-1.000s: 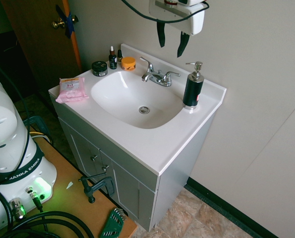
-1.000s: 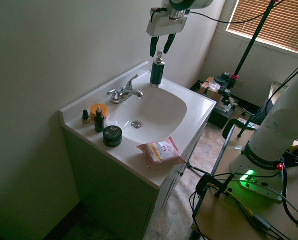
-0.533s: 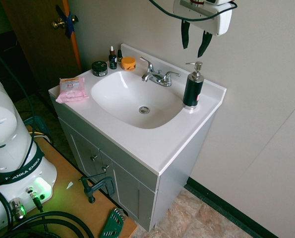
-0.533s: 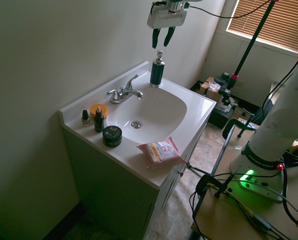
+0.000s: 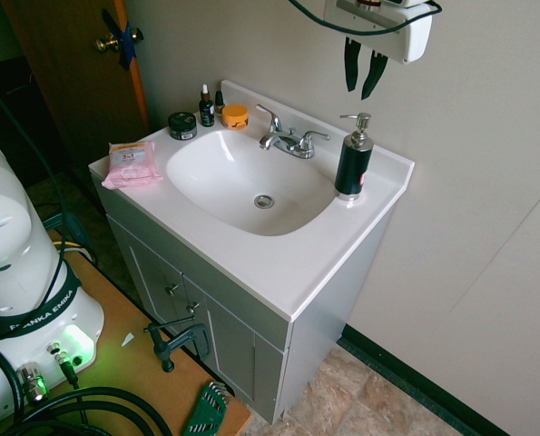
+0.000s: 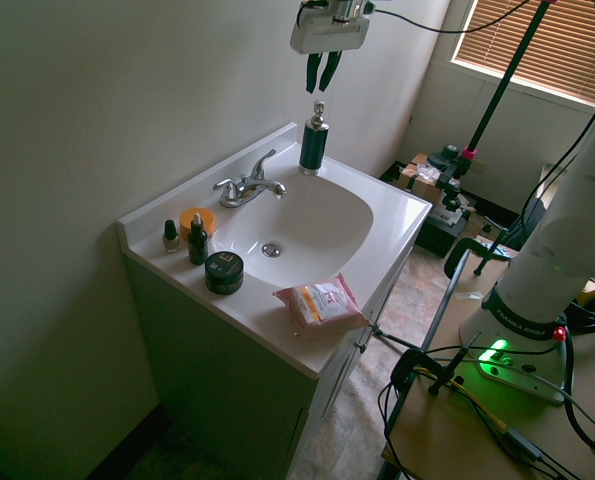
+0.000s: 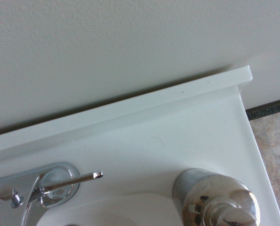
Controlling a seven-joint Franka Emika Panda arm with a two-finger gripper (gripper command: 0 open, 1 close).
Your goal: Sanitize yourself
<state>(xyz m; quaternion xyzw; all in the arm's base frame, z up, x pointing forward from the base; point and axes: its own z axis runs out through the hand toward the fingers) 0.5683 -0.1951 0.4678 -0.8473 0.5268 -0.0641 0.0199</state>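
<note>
Your gripper (image 5: 360, 76) hangs at the frame's top right, jaws about half closed on nothing, above the soap dispenser (image 5: 353, 158).

The sink (image 5: 251, 182) is white and the tap (image 5: 286, 138) is shiny silver. The soap bottle (image 5: 352, 163) is dark with a silver pump top, the wipes pack (image 5: 130, 163) is pink, one little jar (image 5: 235, 115) is orange and another (image 5: 181, 125) is black. The hand (image 5: 360, 77) is white with black fingers (image 5: 351, 64), the door (image 5: 70, 73) is brown with a blue tape bit, and the floor (image 5: 360, 400) is tan and patchy.
</note>
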